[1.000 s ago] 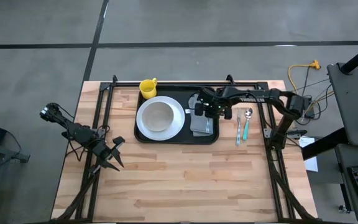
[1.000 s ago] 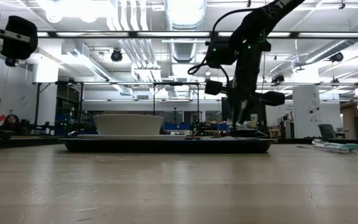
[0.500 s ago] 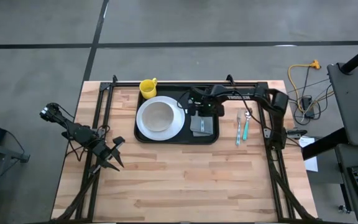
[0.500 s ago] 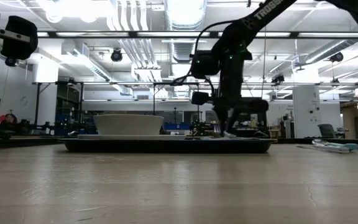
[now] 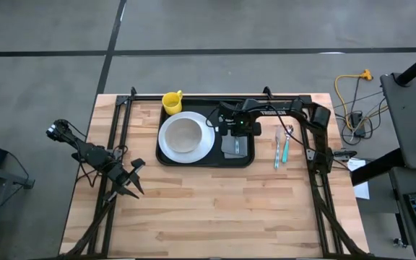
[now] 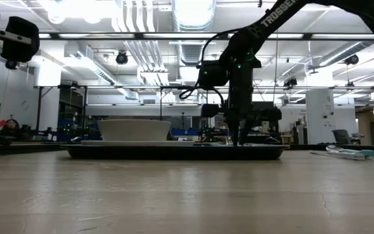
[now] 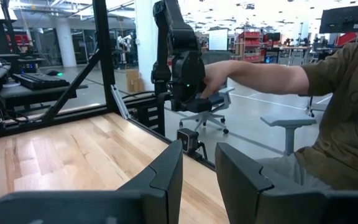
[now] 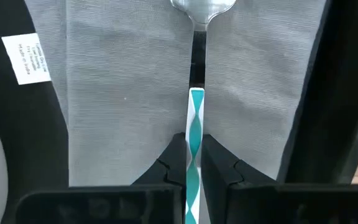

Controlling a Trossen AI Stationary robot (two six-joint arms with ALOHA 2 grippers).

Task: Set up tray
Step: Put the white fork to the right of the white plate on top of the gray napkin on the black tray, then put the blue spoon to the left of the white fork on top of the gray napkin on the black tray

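On the near left of the desk (image 5: 215, 209), the left pincer (image 5: 130, 186) is waiting well apart from everything else, its two dark fingers (image 7: 166, 177) standing slightly spread with nothing between them; past them a person's arm (image 7: 260, 74) is reaching toward a robot arm in the room beyond. Farther in, the tray (image 5: 204, 160) is lying flat on the desk's far middle, carrying a white plate (image 5: 205, 139) with a bowl (image 5: 183, 134) sitting in it on its left part and a grey cloth napkin (image 5: 235, 146) on its right part. The right pincer (image 5: 235, 132) is hanging over that napkin (image 8: 129, 93), its fingers (image 8: 174, 163) pressed together on the teal-and-white patterned handle of a utensil (image 8: 194, 130), whose metal head is lying on the cloth; whether it is a spoon or a fork cannot be told. Just right of the tray, on the bare desk, a spoon (image 5: 287, 141) and another utensil (image 5: 277, 149) are lying side by side. At the tray's far left corner a yellow mug (image 5: 172, 101) is standing on the tray, just inside the rim.
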